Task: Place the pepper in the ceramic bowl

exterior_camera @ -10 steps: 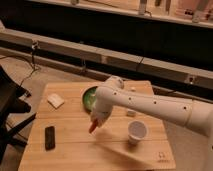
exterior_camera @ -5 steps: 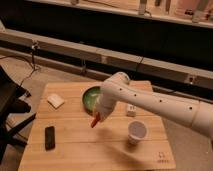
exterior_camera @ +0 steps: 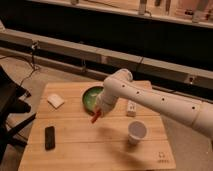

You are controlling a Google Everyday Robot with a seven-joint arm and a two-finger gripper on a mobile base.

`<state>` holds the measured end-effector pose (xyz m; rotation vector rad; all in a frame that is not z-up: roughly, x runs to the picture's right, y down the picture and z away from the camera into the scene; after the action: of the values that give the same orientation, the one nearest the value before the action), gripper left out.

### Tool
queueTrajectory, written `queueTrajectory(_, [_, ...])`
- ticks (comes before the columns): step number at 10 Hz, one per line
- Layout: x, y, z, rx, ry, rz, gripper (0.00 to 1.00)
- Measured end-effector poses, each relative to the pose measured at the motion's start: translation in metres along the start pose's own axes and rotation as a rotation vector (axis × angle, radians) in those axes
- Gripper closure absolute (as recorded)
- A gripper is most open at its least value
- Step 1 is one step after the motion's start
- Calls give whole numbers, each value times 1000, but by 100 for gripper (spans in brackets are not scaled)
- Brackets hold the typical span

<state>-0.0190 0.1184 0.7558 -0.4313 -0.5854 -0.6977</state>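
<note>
The pepper (exterior_camera: pixel 95 117) is a small red-orange piece hanging from my gripper (exterior_camera: pixel 98 113), which is shut on it above the wooden table (exterior_camera: pixel 100 145). The ceramic bowl (exterior_camera: pixel 90 96) is green and sits at the back middle of the table, partly hidden by my white arm (exterior_camera: pixel 150 97). The gripper holds the pepper just in front of the bowl's near rim, a little above the table.
A white cup (exterior_camera: pixel 137 131) stands right of the gripper. A black rectangular object (exterior_camera: pixel 49 137) lies at the front left. A white flat piece (exterior_camera: pixel 55 101) lies at the back left. A small white box (exterior_camera: pixel 132 107) sits behind the cup. A dark chair (exterior_camera: pixel 10 107) stands left of the table.
My gripper has carried the pepper up and back toward the green bowl, moving from the table's middle closer to the bowl's near rim.
</note>
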Motion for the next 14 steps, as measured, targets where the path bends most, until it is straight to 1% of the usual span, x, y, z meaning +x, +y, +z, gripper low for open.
queueTrajectory(1, [7,-1,-3,11,4,5,100])
queueTrajectory(3, [8,-2,-4,23,9,3,100])
queueTrajectory(4, [15,-4,-7,36,15,10,100])
queueTrajectory(9, [34,-19,-14,82,28,19,100])
queueTrajectory(12, [49,-27,-19,110,40,33,100])
queueTrajectory(14, [53,-32,-18,121,44,37,100])
